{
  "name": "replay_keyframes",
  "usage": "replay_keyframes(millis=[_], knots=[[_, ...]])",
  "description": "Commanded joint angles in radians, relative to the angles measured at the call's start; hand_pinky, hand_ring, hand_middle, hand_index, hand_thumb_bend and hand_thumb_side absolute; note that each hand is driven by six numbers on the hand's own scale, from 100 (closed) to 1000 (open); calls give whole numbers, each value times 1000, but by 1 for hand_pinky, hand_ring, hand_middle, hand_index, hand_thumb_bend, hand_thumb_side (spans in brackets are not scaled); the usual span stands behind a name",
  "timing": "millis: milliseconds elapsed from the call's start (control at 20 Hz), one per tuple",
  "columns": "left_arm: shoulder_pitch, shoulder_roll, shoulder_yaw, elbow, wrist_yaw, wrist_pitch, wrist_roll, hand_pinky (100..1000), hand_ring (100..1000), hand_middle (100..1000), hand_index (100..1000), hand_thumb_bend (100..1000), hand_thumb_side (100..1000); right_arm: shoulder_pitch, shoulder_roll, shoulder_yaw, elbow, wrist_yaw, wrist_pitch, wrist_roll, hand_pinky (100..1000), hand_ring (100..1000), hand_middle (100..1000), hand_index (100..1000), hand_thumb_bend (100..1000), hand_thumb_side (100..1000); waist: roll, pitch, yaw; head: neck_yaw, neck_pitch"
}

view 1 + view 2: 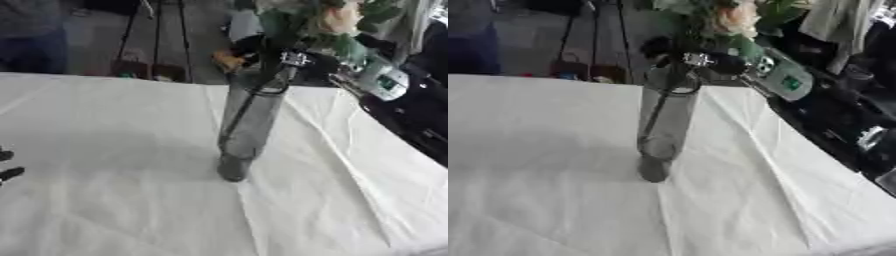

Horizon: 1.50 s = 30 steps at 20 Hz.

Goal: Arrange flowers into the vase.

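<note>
Black right hand (293,59) — at the flowers (337,20), grip unclear

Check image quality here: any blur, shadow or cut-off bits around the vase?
Left eye view: flowers and right hand smeared, soft shadow left of the vase, left hand cut by the edge. Right eye view: same blur up top, tablecloth creases readable.

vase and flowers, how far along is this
Partly done: a stem already reaches down inside the upright glass vase. In hand: the right hand is at the vase mouth, under the peach flower; whether it grips is unclear. Left: moving the right hand away. The left hand shows at the left edge.
</note>
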Motion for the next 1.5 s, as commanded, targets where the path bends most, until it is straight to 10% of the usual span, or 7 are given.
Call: replay_keyframes(millis=[50, 1500], knots=[[-5, 13, -1, -16, 1, 0, -2, 721, 959, 666, 805, 935, 773, -15, -41, -4, -11, -11, -330, 328, 873, 968, 945, 1000, 100, 1000, 4, -12, -2, 0, 4], [2, 19, -6, -11, -6, -2, -4, 721, 955, 669, 806, 933, 773, 48, -132, 47, -109, -45, -330, 328, 867, 958, 940, 1000, 100, 1000, -18, -27, -19, -6, 19]])
